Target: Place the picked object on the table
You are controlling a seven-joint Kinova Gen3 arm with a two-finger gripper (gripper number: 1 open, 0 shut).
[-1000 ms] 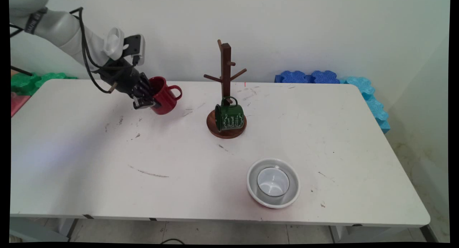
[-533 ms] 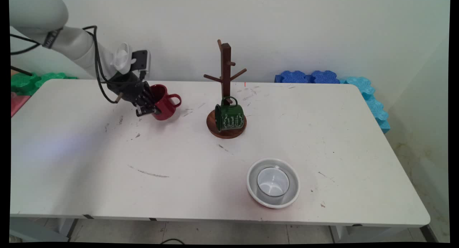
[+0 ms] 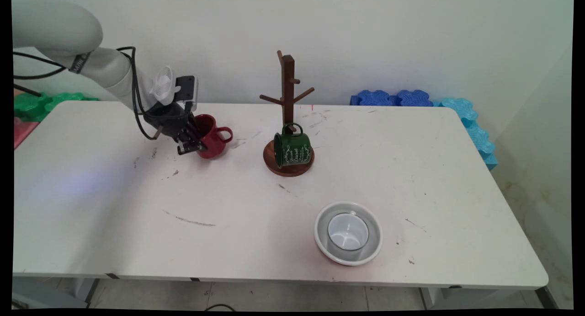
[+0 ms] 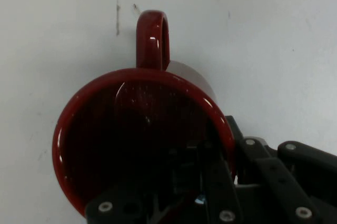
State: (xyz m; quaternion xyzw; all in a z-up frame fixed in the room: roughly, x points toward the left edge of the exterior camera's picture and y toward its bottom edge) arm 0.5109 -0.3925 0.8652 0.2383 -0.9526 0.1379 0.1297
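Red mug [image 3: 213, 141] at far left of the surface [image 3: 247, 201], tilted, handle pointing right; hand [image 3: 191, 141] clenched on its rim, one finger inside, so the mug hangs low just above it.

A white scuffed table [image 3: 114, 224] stands against a plain pale wall [image 3: 411, 37] — tiled floor [image 3: 274, 300] below.

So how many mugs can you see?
3. A red mug is held by the gripper at the table's far left. A green mug hangs low on the wooden mug tree. A white mug sits in a bowl near the front.
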